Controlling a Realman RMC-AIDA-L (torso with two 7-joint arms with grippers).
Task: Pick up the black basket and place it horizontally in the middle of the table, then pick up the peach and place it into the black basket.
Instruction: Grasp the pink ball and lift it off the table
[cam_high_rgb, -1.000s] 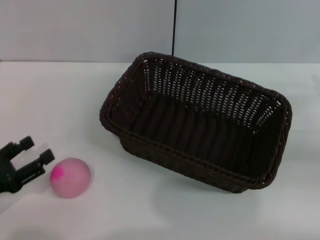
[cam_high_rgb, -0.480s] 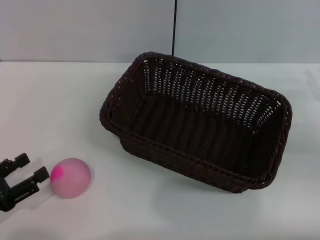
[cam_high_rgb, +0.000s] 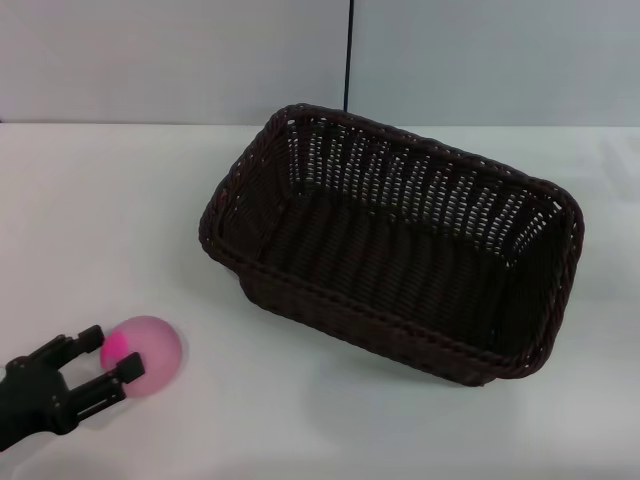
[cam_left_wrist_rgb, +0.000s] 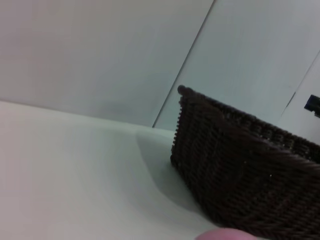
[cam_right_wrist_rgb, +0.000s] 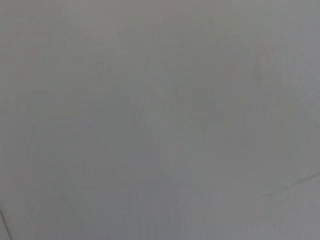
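The black basket (cam_high_rgb: 400, 250) stands upright in the middle of the white table (cam_high_rgb: 100, 200), skewed, its far left corner toward the wall. It also shows in the left wrist view (cam_left_wrist_rgb: 240, 170). The peach (cam_high_rgb: 148, 354), pale pink with a magenta patch, lies on the table at the front left; a sliver of it shows in the left wrist view (cam_left_wrist_rgb: 225, 235). My left gripper (cam_high_rgb: 110, 352) is open at the peach's left side, its fingertips (cam_high_rgb: 128, 367) overlapping the fruit's near left edge. My right gripper just shows at the right edge of the left wrist view.
A grey wall (cam_high_rgb: 180, 60) with a dark vertical seam (cam_high_rgb: 349, 55) runs behind the table. The right wrist view shows only a plain grey surface (cam_right_wrist_rgb: 160, 120).
My left gripper dropped toward the front left, then moved right to the peach, so its open fingers now overlap the fruit's left side. Peach and basket have not moved.
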